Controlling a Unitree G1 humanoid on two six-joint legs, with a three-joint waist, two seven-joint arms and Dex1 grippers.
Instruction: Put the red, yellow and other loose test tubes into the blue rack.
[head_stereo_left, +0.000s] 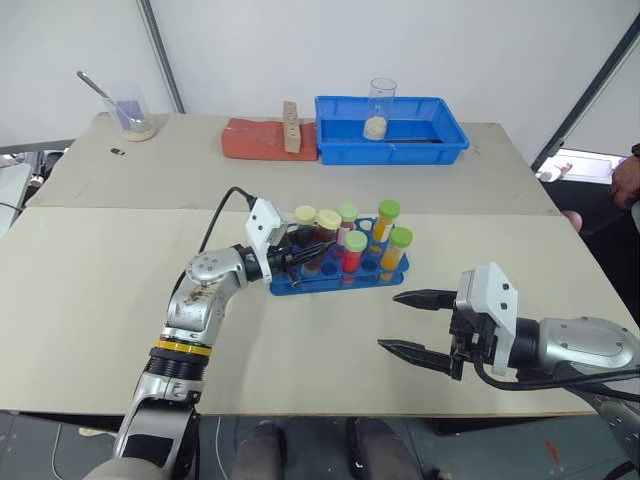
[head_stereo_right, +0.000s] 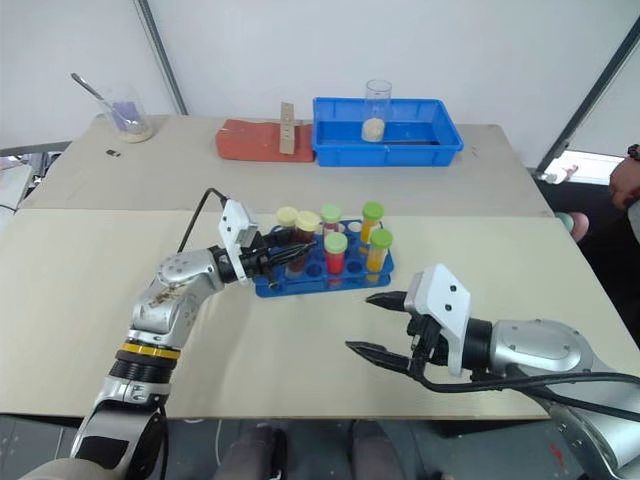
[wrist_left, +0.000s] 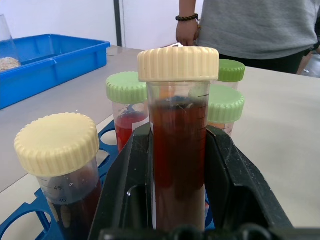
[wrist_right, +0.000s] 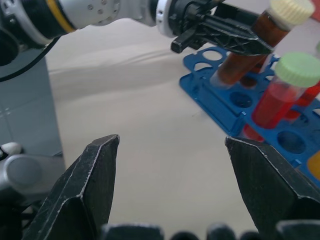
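Six capped tubes stand in the small blue plastic rack (head_stereo_left: 335, 277) on the worktop, the left gripper (head_stereo_left: 300, 256) clamping the cream-capped dark red-brown tube (wrist_left: 178, 150) there, the right gripper (head_stereo_left: 410, 322) gaping empty.

"45", "40" on cream-capped tube (wrist_left: 65, 195)

A pale desk (head_stereo_left: 100, 300) carries the blue rack (head_stereo_left: 335, 278) near its middle; at the far edge sit a blue tray (head_stereo_left: 440, 150), a red block (head_stereo_left: 255, 140) and a beaker (head_stereo_left: 130, 110).
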